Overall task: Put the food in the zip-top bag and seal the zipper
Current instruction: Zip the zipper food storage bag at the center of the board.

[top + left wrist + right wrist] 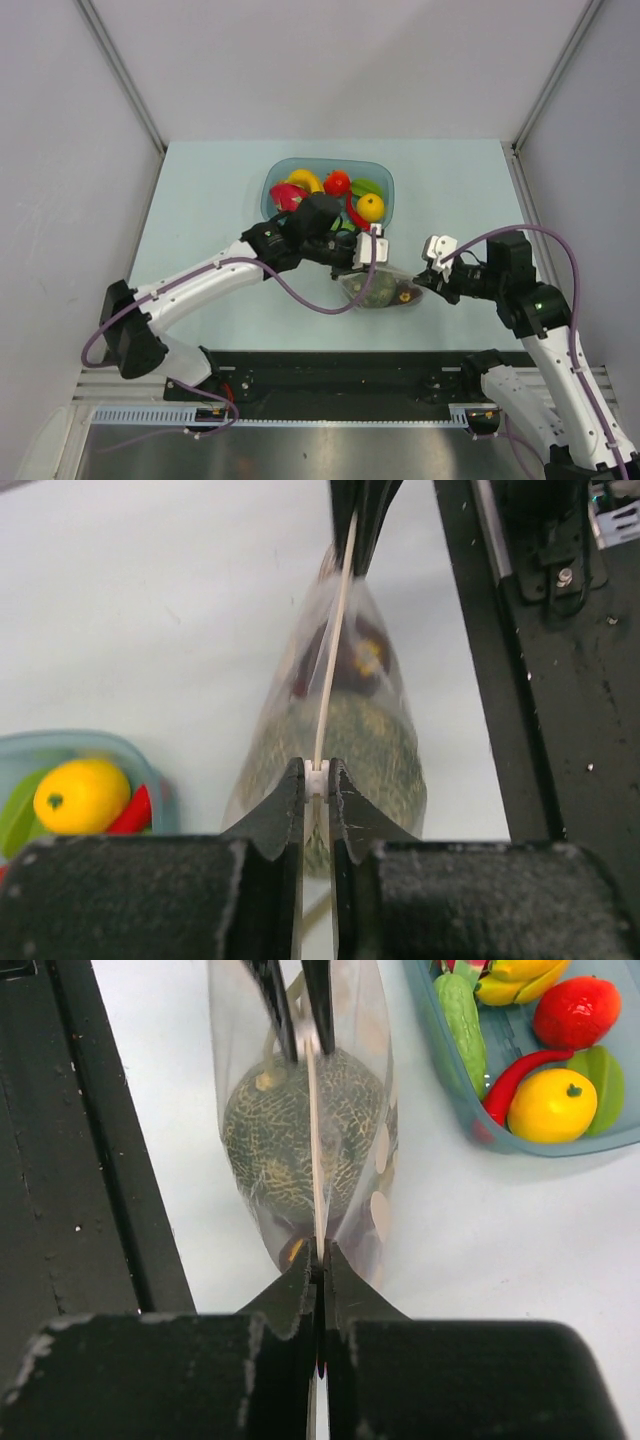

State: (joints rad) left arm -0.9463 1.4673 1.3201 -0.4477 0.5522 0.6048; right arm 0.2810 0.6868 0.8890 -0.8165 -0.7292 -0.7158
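The zipper [335,650] is clamped at both ends by the left end effector [318,778] and right end effector [320,1265]. The limp, slippery zip-top bag [372,1090] is judged best held there.

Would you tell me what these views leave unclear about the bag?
- zipper: edge-on in both wrist views, tiny from above, seal state unclear.
- grapes: only a dark patch beyond ball, through bag, left wrist view.
- blue bowl: cut off by left wrist frame edge; left arm covers part from above.

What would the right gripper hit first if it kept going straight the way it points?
The zip-top bag, whose zipper the right gripper's fingers pinch; beyond that, probably the left gripper.
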